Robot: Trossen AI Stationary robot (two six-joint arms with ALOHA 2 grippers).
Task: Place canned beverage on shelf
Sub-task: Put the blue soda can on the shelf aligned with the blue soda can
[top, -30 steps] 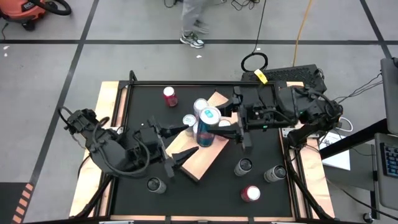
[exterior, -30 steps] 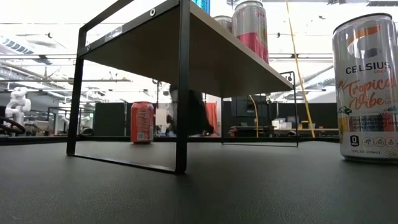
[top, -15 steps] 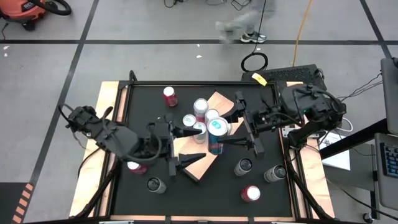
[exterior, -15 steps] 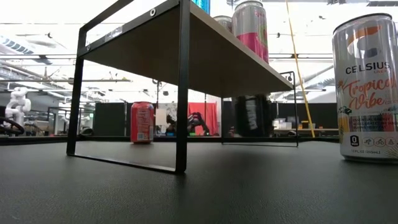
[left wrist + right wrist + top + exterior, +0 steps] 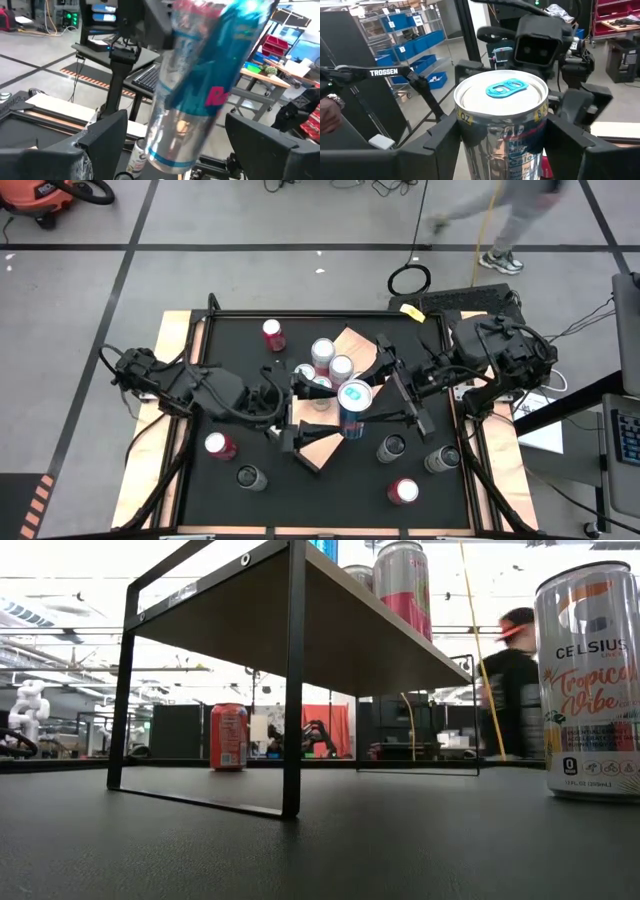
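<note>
My right gripper (image 5: 368, 402) is shut on a tall silver-and-blue can (image 5: 352, 402), held above the near end of the tan wooden shelf (image 5: 322, 448). The can's top with its blue tab shows in the right wrist view (image 5: 502, 89). My left gripper (image 5: 316, 412) is open just left of that can. In the left wrist view the can (image 5: 200, 85) stands between its fingers, farther off and untouched. Several cans (image 5: 322, 352) stand on the shelf's far part. My right gripper pinches the can's upper wall (image 5: 470, 131), just below the rim, between its two fingers. The fingers come level from the table's right side, one on either side. The can is top up and lifted clear of the shelf.
Loose cans stand on the black tabletop: red ones at the far left (image 5: 273, 334), near left (image 5: 218, 445) and near right (image 5: 403, 491), grey ones (image 5: 391, 447) (image 5: 441, 459) (image 5: 249, 477). A Celsius can (image 5: 590, 680) stands close in the low view. A person walks beyond the table.
My right gripper has carried the can toward the table's near edge and a little rightward, still top up. My left gripper, still open, has gone rightward toward the can, uncovering a red can at the near left.
</note>
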